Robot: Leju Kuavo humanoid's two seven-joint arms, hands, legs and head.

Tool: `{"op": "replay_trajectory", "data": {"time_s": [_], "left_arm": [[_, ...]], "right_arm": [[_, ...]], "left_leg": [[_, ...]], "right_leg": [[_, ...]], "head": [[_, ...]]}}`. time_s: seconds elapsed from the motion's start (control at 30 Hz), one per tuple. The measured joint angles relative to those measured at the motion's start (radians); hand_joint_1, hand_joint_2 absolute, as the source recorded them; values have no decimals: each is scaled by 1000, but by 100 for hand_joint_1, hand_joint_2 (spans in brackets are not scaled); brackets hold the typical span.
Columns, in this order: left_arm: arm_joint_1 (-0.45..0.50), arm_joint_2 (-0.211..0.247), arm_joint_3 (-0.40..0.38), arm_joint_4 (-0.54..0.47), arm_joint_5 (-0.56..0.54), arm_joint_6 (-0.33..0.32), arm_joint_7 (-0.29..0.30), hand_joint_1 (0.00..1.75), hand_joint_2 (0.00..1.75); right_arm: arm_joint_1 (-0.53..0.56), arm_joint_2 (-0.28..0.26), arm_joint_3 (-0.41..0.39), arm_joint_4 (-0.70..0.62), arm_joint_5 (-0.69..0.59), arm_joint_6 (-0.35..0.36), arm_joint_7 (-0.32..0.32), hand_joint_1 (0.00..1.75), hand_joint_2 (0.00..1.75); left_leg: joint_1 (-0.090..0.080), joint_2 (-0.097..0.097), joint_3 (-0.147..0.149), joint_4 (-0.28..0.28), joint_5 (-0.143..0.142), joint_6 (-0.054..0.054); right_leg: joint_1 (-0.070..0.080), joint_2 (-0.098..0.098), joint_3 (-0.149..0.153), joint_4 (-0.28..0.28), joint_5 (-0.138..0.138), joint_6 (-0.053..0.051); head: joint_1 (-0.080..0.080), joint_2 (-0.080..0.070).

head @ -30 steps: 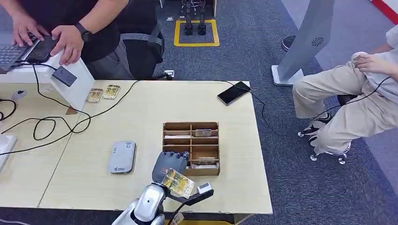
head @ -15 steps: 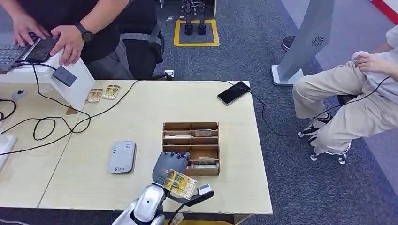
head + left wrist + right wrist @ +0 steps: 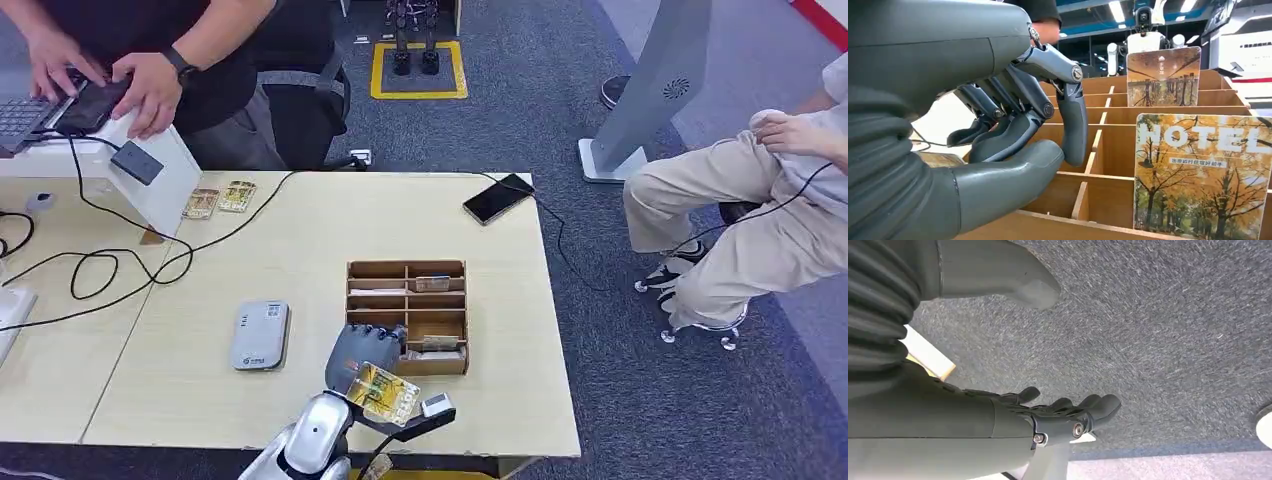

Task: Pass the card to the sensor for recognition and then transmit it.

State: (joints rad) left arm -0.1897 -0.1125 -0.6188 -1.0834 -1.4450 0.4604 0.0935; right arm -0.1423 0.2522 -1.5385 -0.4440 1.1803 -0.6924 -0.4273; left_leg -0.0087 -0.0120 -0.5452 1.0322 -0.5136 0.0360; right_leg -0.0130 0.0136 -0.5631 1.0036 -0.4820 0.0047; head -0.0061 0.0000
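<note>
With the left hand (image 3: 362, 352), grasp the yellow hotel card (image 3: 383, 391) at lower centre and carry it level toward the grey rectangular sensor (image 3: 260, 335); right hand (image 3: 1058, 415) hangs released.

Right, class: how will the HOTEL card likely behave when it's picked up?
The HOTEL card is probably stiff: its face looks flat and its edges straight. It appears to be a thin sheet, so it is likely light. Its printed face looks smooth, so it may slip in a loose pinch.
</note>
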Motion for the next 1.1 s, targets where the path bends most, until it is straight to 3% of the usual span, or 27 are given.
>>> {"op": "replay_trajectory", "data": {"time_s": [1.1], "left_arm": [[0,0,8,0,10,-11,-1,175,175]], "right_arm": [[-2,-2,0,13,14,0,0,0,175]], "left_leg": [[0,0,0,0,0,0]], "right_leg": [[0,0,0,0,0,0]], "head": [[0,0]]}}
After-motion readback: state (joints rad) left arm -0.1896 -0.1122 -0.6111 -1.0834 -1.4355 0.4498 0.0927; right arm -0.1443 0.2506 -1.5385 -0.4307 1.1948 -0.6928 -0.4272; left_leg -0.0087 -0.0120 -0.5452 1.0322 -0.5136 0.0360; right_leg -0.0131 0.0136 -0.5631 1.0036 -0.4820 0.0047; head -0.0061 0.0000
